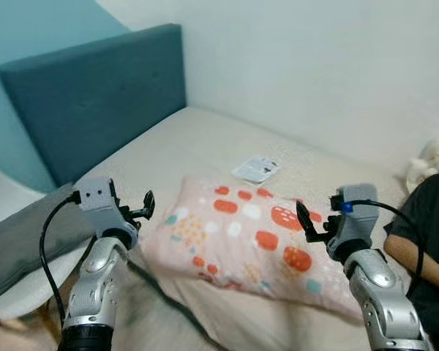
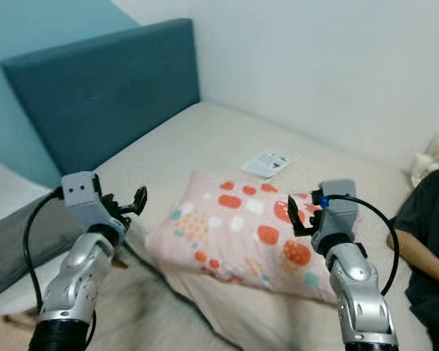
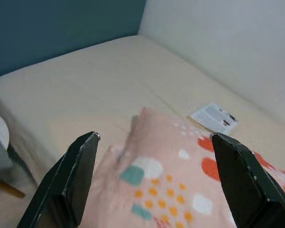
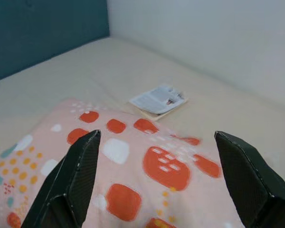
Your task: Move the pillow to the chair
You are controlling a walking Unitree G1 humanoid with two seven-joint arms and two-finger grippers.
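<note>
open mattress [image 1: 205,139] around pillow [image 1: 249,238]

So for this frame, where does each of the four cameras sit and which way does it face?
Left eye view: on the head, looking forward and down at the pillow on the bed; both silver arms show, left gripper and right gripper open.
Right eye view: beside it, same scene, slightly shifted.
Left wrist view: looks along its fingers at the pillow's end nearest the headboard.
Right wrist view: looks along its fingers at the pillow's other end.
Shared: all four show the pillow and the booklet.
</note>
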